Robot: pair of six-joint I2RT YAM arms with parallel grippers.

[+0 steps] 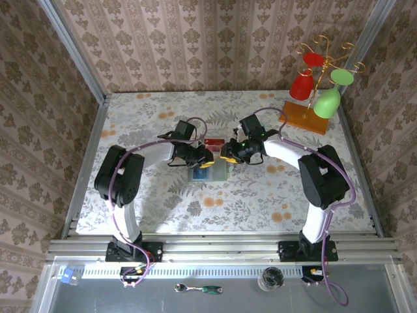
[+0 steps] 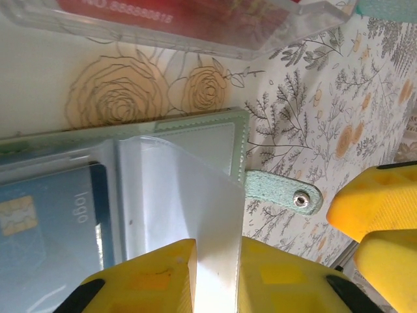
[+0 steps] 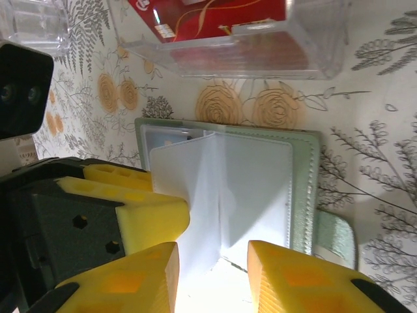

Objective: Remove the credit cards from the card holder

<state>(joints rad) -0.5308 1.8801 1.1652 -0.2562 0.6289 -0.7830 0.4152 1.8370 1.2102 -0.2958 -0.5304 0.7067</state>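
My left gripper (image 2: 215, 267) is nearly closed, pinching one clear sleeve (image 2: 176, 202) of the card holder (image 2: 195, 130). The card holder lies open on the worktop (image 2: 339, 85) between my two grippers. A blue card (image 2: 65, 222) sits in the neighbouring pocket. My right gripper (image 3: 214, 264) stands partly open with a raised sleeve between its jaws; I cannot tell whether they touch it. A red card (image 3: 215, 13) lies in the clear tray (image 3: 260, 55) just beyond the card holder.

On your flowered table (image 1: 273, 195), a gold rack (image 1: 324, 52) on an orange base (image 1: 303, 117) holds red glasses (image 1: 301, 86) and green glasses (image 1: 327, 102) at far right. A clear box (image 3: 313, 52) sits mid-table. A wrench (image 1: 199, 288) and a jar (image 1: 272, 279) lie nearest you.
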